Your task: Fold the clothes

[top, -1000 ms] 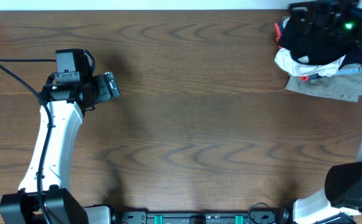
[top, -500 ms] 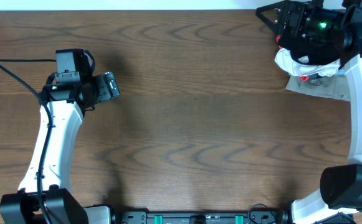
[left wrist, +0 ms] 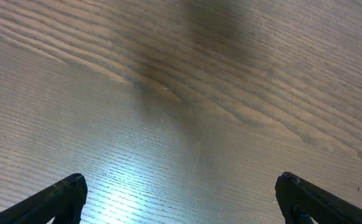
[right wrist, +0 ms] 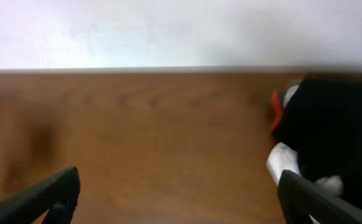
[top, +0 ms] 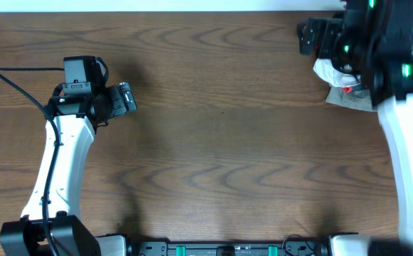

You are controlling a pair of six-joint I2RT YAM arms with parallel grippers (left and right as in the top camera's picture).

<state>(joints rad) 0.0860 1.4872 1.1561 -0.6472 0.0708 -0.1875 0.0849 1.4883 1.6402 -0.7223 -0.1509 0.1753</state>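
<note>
Now, left end effector (top: 125, 98): jaws spread wide, nothing between them; only bare table (top: 220, 142) under its wrist camera.
Left arm vs. a second ago: no change, parked near the left edge.
Right end effector (right wrist: 177, 186): jaws spread wide, gripping nothing; it hangs over bare wood by the far edge.
Right arm vs. a second ago: then it sat over the pile in the far right corner; it has since shifted to just left of the pile.
Clothes (right wrist: 336, 130): black, bunched in the far right corner, on top of the pile, at the right of the right wrist view and apart from the fingers.
Overhead view: the arm hides most of the black fabric.
White garment (top: 327, 71): under the black one, red trim showing.
Khaki-grey garment (top: 348, 99): pile bottom, flat, place unchanged.
</note>
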